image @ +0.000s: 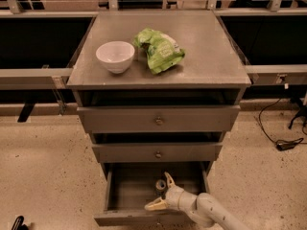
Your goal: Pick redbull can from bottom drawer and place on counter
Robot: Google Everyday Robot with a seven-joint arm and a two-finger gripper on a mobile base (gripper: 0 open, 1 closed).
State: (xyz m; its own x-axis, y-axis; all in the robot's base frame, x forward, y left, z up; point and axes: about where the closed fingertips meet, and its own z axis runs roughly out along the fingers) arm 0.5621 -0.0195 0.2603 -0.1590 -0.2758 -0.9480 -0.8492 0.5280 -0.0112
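With the bottom drawer (125, 196) open, the redbull can (160, 186) is seen upright just at the mouth of the claw (161, 193), which is spread wide and empty; gripping, lifting and placing on the bench (211, 56) above are left.

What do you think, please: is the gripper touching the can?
Cannot tell. Camera view: the open gripper is at the can in the bottom drawer; no gap or contact shows.

redbull can (160, 184): its top and part of its side show between the open fingers in the bottom drawer (128, 191)
arm (217, 215): cut off at bottom edge
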